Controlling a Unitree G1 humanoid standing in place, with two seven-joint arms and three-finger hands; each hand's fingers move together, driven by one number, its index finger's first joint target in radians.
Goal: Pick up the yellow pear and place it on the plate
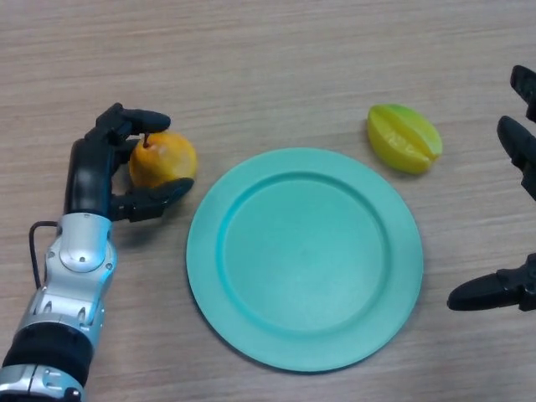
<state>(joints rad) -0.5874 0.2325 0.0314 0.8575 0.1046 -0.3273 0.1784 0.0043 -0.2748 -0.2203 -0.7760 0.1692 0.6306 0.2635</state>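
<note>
The yellow pear (163, 160), orange-yellow with a small brown stem, sits on the wooden table just left of the teal plate (304, 256). My left hand (94, 172) is at the pear's left side. Its fingers curl over the pear's top and its thumb reaches under the pear's front, so it is closed round the fruit. The pear looks to be resting on the table. My right hand (519, 159) shows at the right edge with straight, spread fingers and holds nothing. The plate is bare.
A yellow-green starfruit (404, 138) lies on the table beyond the plate's upper right rim, between the plate and my right hand.
</note>
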